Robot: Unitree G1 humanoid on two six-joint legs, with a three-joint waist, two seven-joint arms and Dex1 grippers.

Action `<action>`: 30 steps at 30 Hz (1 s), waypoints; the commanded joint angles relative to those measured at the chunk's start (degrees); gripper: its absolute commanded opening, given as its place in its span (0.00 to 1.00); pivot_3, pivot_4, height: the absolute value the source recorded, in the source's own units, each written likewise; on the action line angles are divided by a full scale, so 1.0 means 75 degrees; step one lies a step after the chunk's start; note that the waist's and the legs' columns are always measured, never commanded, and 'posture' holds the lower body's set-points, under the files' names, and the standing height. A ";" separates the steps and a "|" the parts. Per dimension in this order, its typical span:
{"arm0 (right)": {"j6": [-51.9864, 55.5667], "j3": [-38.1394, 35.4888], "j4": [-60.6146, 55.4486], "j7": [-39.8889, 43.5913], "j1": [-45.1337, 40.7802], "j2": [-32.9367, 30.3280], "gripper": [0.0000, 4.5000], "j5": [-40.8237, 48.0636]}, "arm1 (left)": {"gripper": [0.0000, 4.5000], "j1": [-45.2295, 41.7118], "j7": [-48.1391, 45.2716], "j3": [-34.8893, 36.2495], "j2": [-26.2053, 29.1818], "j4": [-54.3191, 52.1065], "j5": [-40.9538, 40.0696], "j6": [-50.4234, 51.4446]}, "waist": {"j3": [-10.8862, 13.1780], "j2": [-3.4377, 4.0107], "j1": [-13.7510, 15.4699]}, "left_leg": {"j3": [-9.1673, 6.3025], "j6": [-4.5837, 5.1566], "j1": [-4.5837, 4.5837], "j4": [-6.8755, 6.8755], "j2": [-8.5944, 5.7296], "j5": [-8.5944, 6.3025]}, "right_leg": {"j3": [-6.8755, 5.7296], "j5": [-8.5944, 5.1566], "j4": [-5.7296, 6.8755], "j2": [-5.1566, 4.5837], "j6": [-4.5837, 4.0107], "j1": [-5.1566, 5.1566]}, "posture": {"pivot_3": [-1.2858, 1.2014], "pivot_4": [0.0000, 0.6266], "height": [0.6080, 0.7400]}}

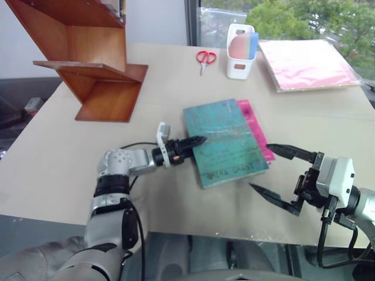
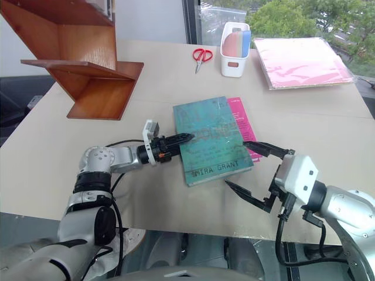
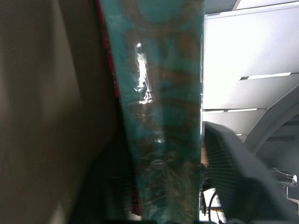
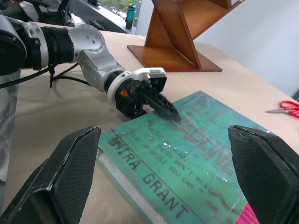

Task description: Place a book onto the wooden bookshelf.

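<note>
Nearest us, the right pincer (image 2: 252,170) hangs with its black fingers spread wide, just off the near right corner of the large teal-green, plastic-wrapped book (image 1: 225,140). The left pincer (image 1: 188,146) is clamping that book's left long edge. It looks stiff, fairly heavy, glossy and slippery; the long edges suit a grip. It lies flat mid-counter (image 1: 70,152) atop a magenta-pink book (image 1: 253,120), long axis running near-to-far, tilted slightly left. Far left stands the reddish-brown zigzag wooden bookshelf (image 1: 96,70).
</note>
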 commanded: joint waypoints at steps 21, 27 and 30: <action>-0.0310 0.0777 0.1922 0.0307 -0.2347 0.0200 1.00 0.0104 | 0.11 -0.1287 -0.1220 -0.0489 0.2589 -0.6597 0.0700 -0.2771 | 0.0028 -0.0031 0.0021 | 0.0005 -0.0029 -0.0023 -0.0021 -0.0010 0.0017 | -0.0001 0.0001 -0.0022 -0.0015 -0.0001 -0.0014 | 0.52 0.24 1.00; -0.0633 0.0885 0.2564 0.0585 -0.2786 0.0494 1.00 0.0134 | 0.11 -0.2161 -0.2799 -0.2928 0.5009 -0.5002 0.6254 -0.9887 | 0.0041 0.0003 -0.0069 | 0.0033 -0.0047 -0.0004 -0.0071 0.0010 0.0029 | 0.0034 -0.0001 -0.0015 0.0017 -0.0015 -0.0045 | 0.52 0.24 1.00; -0.0804 0.1008 0.2816 0.0721 -0.2930 0.0621 1.00 0.0068 | 0.11 -0.2987 -0.3625 -0.3261 0.5577 -0.3921 0.6949 -1.0931 | 0.0047 -0.0003 -0.0047 | 0.0037 -0.0027 -0.0042 -0.0061 0.0009 0.0017 | 0.0032 -0.0002 -0.0017 0.0015 -0.0013 -0.0076 | 0.52 0.24 1.00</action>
